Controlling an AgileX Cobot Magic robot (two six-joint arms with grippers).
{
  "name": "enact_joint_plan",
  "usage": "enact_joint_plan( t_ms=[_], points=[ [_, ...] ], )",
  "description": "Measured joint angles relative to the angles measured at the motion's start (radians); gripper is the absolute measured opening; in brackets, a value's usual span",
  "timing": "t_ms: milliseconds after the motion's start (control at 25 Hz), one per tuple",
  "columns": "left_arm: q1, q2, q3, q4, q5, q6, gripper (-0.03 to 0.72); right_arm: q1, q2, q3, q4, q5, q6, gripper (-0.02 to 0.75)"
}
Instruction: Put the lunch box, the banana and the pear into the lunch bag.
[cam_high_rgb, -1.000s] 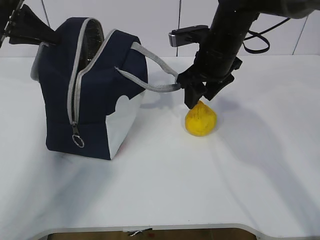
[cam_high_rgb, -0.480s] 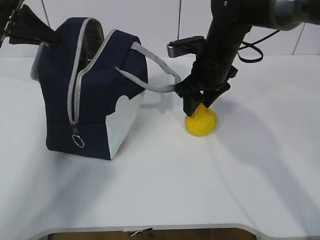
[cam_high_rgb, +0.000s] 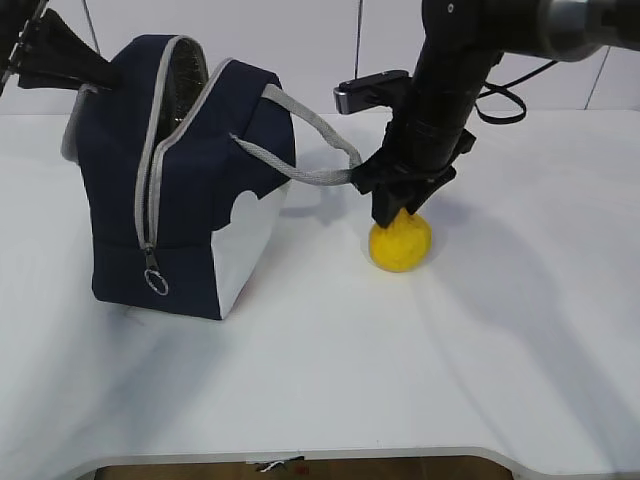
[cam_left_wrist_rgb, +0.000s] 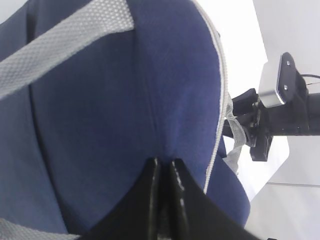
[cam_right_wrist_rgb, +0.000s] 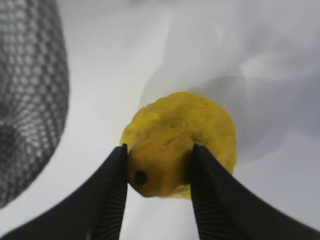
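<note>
Right gripper (cam_high_rgb: 403, 205) reaching steeply down, jaws pinching the pear's (cam_high_rgb: 401, 243) narrow top mid-desk, left gripper (cam_left_wrist_rgb: 164, 172) clamped shut on lunch bag (cam_high_rgb: 190, 200) fabric, no legible writing.

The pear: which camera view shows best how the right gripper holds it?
The right wrist view: the pear is in the middle of the picture, with one finger of the right gripper against each side. The exterior view shows the pear small on the table, its top hidden. The left wrist view does not show it.
</note>
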Motion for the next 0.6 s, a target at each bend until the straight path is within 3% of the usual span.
enact_joint_plan(
  t_ms=[160,600],
  points=[
    [0.0,0.0,0.0,0.0,0.0,0.0,0.003,0.0,0.0,-0.004,-0.013,0.0,-0.002,0.278],
    [0.0,0.0,0.0,0.0,0.0,-0.002,0.003,0.0,-0.009,-0.168,-0.041,0.042,0.007,0.258]
  ],
)
